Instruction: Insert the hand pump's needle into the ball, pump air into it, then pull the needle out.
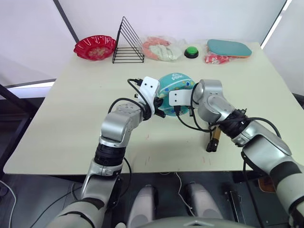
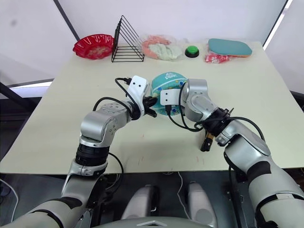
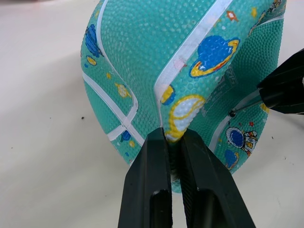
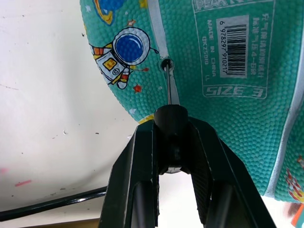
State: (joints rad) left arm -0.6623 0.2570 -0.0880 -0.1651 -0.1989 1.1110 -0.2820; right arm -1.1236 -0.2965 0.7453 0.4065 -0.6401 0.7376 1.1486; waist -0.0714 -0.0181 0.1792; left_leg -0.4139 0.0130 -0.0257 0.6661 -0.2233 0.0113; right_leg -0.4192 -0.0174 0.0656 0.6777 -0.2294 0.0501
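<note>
We see a pale table (image 1: 71, 118) with the ball (image 1: 176, 85) sitting near its middle, soft and dented along one side. Both of the robot's arms meet at the ball. The left gripper (image 3: 173, 142) is closed on a pinched fold of the ball's skin at about 8 o'clock on the ball, its fingers (image 3: 152, 190) squeezing a white band between them. The right gripper (image 4: 171, 137) comes in at about 5 o'clock and is clamped on the small black fitting of the needle (image 4: 168, 85), whose tip sits in the valve hole beside the astronaut print, just next to the barcode label (image 4: 232, 45).

The hand pump (image 1: 214, 138) lies on the table at about 4 o'clock from the ball, under the right forearm.

Along the far edge, from 10 to 2 o'clock, stand a red bowl (image 1: 95, 46), a black wire rack (image 1: 127, 42), a plastic bag (image 1: 160, 48), a green button (image 1: 191, 51) and a teal paddle (image 1: 229, 48).
</note>
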